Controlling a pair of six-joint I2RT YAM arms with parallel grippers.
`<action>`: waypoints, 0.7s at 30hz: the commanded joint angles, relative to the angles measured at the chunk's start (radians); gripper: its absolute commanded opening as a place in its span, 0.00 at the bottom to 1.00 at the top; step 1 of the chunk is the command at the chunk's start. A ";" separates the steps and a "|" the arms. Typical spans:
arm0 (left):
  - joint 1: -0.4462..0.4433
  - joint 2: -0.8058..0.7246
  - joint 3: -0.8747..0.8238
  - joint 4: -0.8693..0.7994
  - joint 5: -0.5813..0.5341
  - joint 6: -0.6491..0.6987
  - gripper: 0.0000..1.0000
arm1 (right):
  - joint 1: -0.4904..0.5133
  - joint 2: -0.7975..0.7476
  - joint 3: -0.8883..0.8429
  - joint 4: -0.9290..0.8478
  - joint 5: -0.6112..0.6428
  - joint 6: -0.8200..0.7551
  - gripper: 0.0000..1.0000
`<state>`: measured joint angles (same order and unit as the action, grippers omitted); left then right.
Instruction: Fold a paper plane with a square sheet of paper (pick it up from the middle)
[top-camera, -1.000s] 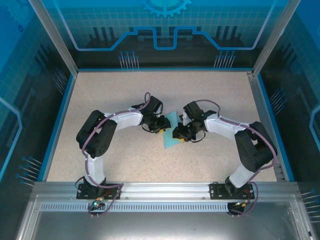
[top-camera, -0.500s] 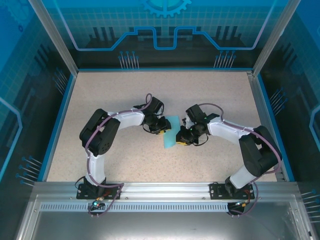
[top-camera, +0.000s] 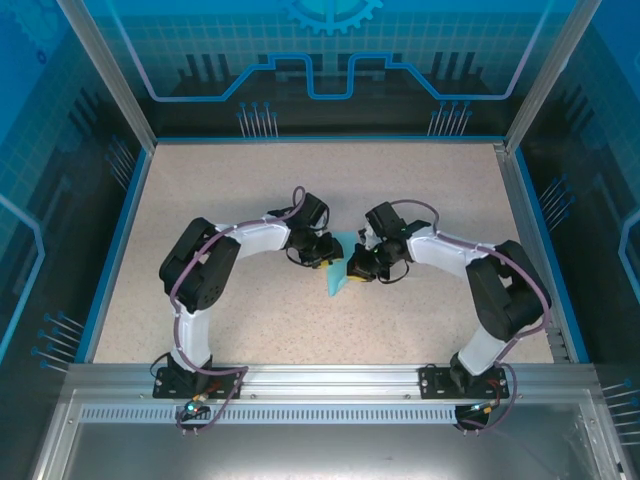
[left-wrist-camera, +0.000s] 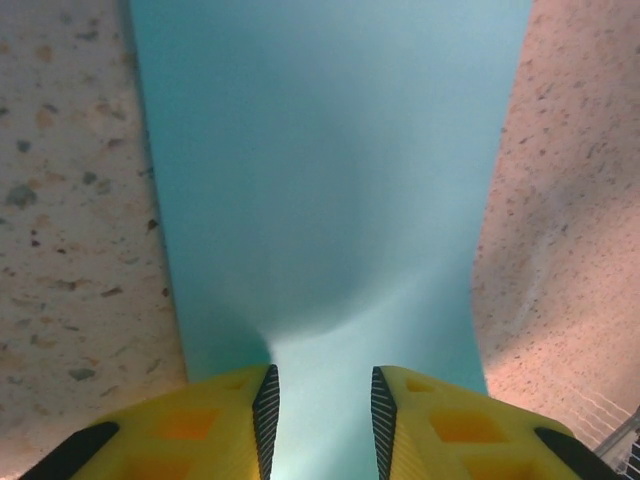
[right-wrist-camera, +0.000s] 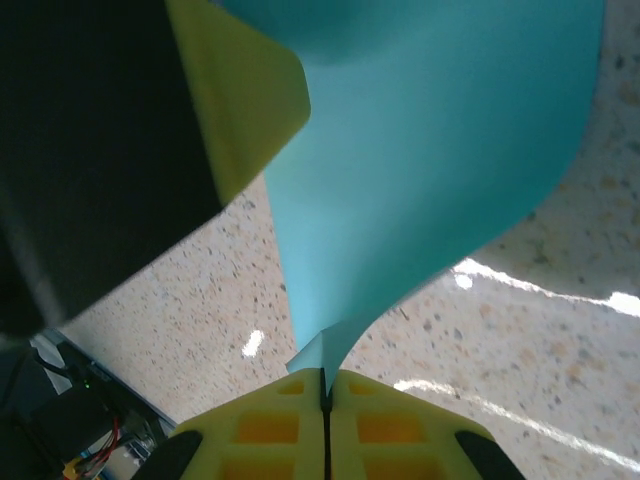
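Currently, on the top external view, the square sheet of paper (top-camera: 335, 279) sits near the middle of the table (top-camera: 200, 180), well apart from every edge and between the two grippers. It is not lying flat: I see it as a narrow cyan strip with its pointed end towards the near edge. The left gripper (top-camera: 324, 252) is at the sheet's left side and the right gripper (top-camera: 353, 268) at its right side, the two heads just beside one another. On the left wrist view the left gripper (left-wrist-camera: 320, 395) has its jaws at a narrow gap, and the paper (left-wrist-camera: 320, 180) runs through that gap and buckles upward in front of it. I cannot tell whether the pads touch it. On the right wrist view the right gripper (right-wrist-camera: 325, 385) has its jaws pressed together on a small tip of the sheet (right-wrist-camera: 430, 170), which rises curved above the table. A yellow finger (right-wrist-camera: 245, 110) of the other gripper shows at upper left, against the paper.
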<state>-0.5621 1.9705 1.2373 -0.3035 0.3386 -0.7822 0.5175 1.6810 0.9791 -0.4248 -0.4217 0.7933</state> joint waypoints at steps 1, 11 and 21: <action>-0.008 -0.075 0.034 -0.028 -0.003 0.027 0.34 | 0.017 0.041 0.048 0.009 0.013 -0.013 0.06; -0.003 -0.070 0.029 -0.045 -0.110 0.017 0.33 | 0.034 0.144 0.118 0.004 0.020 -0.071 0.06; 0.000 -0.012 0.058 -0.052 -0.126 0.024 0.28 | 0.052 0.193 0.158 -0.012 0.001 -0.151 0.07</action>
<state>-0.5621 1.9274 1.2629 -0.3199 0.2337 -0.7761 0.5522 1.8492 1.1080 -0.4187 -0.4118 0.6861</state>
